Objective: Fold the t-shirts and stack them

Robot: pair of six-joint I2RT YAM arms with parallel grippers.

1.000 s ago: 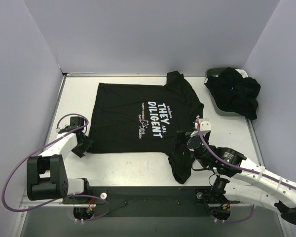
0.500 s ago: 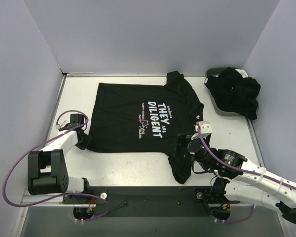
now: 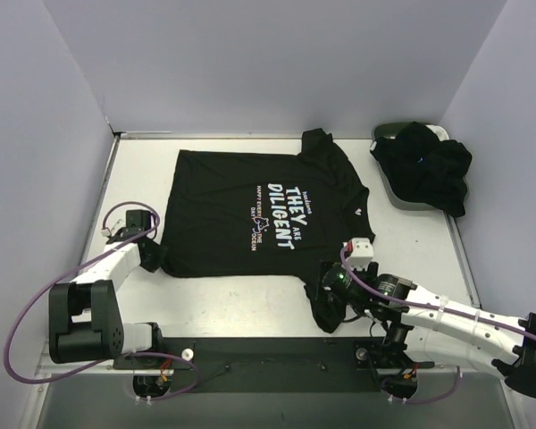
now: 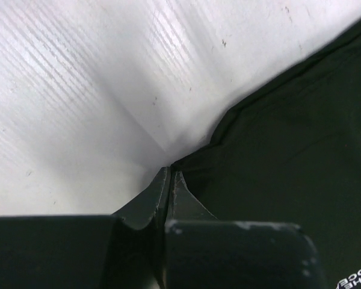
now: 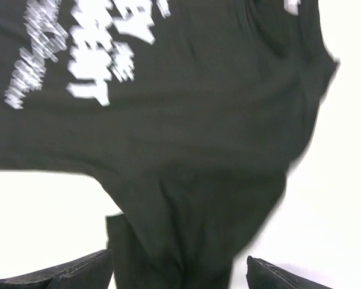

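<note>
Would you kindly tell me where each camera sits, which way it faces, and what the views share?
Top external: above and behind the bases, looking down on the table; left arm and right arm show.
Left wrist: on the left arm, facing the printed t-shirt corner; left gripper shut on it.
Right wrist: looking down on that shirt; right gripper open.
Shared: all see the printed t-shirt.

White left arm (image 3: 107,261) and right arm (image 3: 464,315), black joints, purple cables (image 3: 18,323), seemingly black jaws.
</note>
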